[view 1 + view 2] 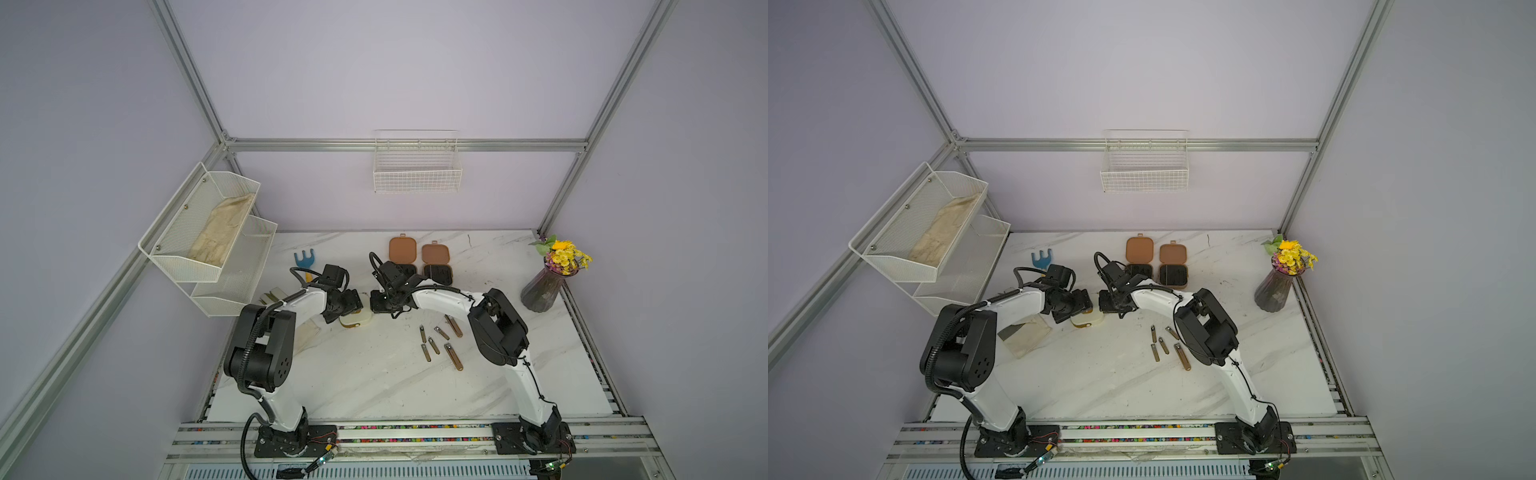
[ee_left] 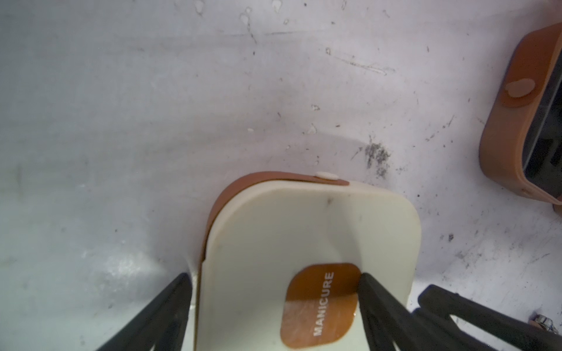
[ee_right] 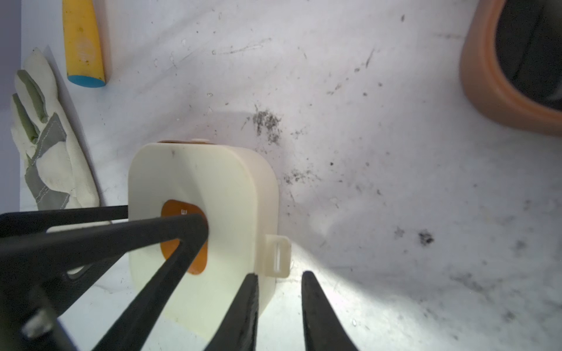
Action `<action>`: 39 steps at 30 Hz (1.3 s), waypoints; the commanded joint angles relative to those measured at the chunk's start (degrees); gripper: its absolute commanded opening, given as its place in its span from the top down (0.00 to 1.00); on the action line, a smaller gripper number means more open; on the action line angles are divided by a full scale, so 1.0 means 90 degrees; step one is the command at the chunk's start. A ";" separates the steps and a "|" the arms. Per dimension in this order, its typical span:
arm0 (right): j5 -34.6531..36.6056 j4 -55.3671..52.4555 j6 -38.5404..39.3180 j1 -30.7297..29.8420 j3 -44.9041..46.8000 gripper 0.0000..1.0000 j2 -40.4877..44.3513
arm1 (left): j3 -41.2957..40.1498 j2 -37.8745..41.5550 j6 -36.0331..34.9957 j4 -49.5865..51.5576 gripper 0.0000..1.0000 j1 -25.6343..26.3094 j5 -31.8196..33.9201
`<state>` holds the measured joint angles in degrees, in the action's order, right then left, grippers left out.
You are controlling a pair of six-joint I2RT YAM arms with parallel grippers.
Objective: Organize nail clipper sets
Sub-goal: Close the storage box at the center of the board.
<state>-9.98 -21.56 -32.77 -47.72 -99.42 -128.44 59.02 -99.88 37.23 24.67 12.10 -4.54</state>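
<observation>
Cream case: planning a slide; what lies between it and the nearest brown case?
Only bare, smudged tabletop separates cream case and brown case, seen in the left wrist view.

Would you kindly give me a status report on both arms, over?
Left gripper clamped on cream case, lid closed. Right gripper open at its slotted tab. Brown case nearby, not touching.

The marble table bears two open brown cases, loose clippers, a rake, glove and vase.
</observation>
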 commanded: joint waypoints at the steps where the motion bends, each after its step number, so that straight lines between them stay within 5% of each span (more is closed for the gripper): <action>1: 0.0003 0.0012 -0.0077 -0.0094 -0.0072 0.71 0.0191 | 0.0121 -0.0356 -0.0235 0.0271 0.16 0.0101 0.0050; 28: 0.0220 -0.0048 -0.0209 -0.0103 -0.0263 0.70 -0.0574 | 0.0141 -0.0444 -0.0388 0.0141 0.19 0.0238 -0.0062; 39: 0.0269 0.0359 -0.0740 -0.0098 0.0756 0.69 -0.0349 | 0.0082 -0.0383 -0.0407 0.0131 0.19 0.0245 -0.0060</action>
<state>-9.04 -13.87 -37.12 -48.31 -97.45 -129.86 59.57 -100.73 35.75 23.11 12.84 -4.43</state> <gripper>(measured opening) 0.312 0.812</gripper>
